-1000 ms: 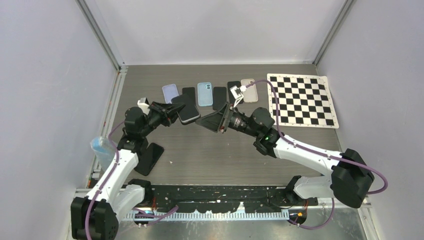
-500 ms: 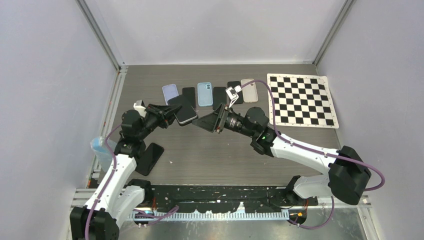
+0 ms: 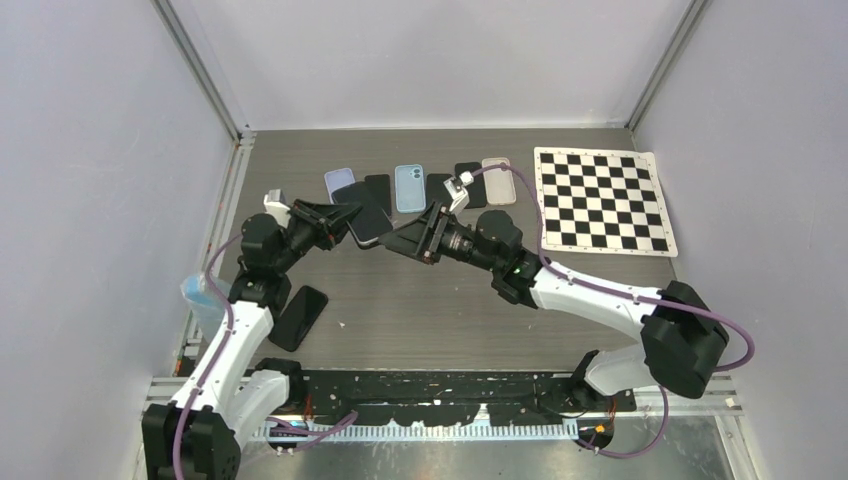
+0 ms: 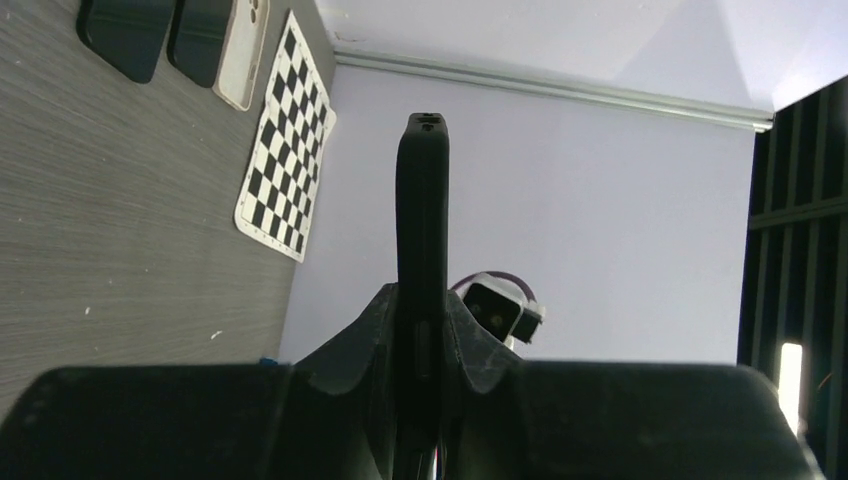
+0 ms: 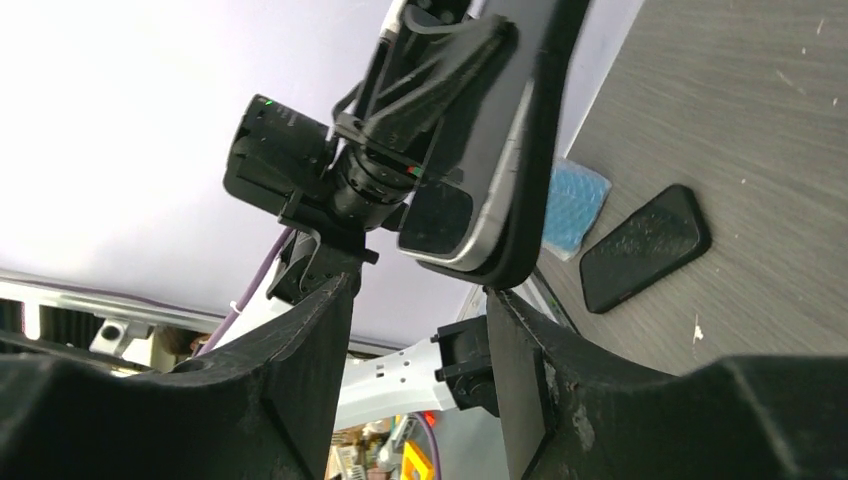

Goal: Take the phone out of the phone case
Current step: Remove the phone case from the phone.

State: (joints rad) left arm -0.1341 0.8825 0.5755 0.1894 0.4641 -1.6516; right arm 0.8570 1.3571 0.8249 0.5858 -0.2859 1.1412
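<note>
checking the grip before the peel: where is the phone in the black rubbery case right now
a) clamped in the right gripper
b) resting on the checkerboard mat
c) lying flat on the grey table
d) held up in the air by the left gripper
d: the phone in the black case stands edge-on, pinched in the left gripper and raised in the air, while the right gripper sits open by its free end.

phone case (image 4: 421, 220): black. phone (image 5: 475, 170) in it: dark glass, silver rim. mat (image 3: 604, 200): black/white checkerboard. table (image 3: 440, 310): dark grey wood grain. Also a lilac case (image 3: 340, 183), light blue case (image 3: 409, 187), beige case (image 3: 498, 180).
</note>
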